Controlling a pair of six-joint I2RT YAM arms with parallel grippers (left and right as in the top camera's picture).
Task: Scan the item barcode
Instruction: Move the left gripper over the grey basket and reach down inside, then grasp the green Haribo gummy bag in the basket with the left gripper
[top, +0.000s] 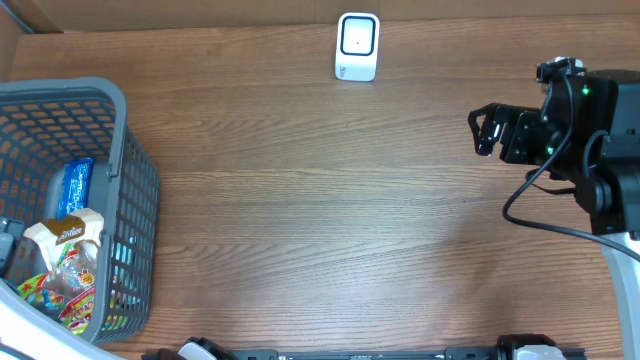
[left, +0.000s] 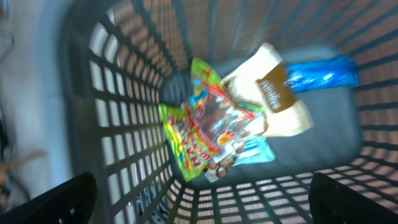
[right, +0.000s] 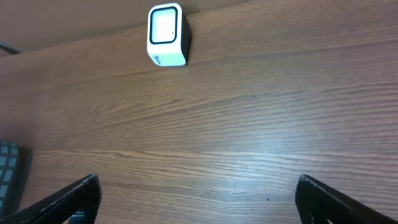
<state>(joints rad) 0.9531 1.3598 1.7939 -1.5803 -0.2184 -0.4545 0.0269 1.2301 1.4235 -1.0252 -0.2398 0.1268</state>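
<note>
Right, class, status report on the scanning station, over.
Left pincer open above basket, empty. Right pincer open, empty, facing scanner. Snack packs inside basket, none picked. Nothing between them and scanner.

Scanner (top: 357, 46): small white box w/ dark-framed window, upright at far edge of table (top: 300, 220), mid. Items piled in grey basket (top: 118, 130) at left: colourful candy bag (left: 205, 124), white pouch (left: 283, 106) w/ brown label, blue packet (left: 320, 73) touching pouch.

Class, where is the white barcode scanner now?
Overhead view: the white barcode scanner stands near the far edge of the wooden table, right of the grey mesh basket.
</note>
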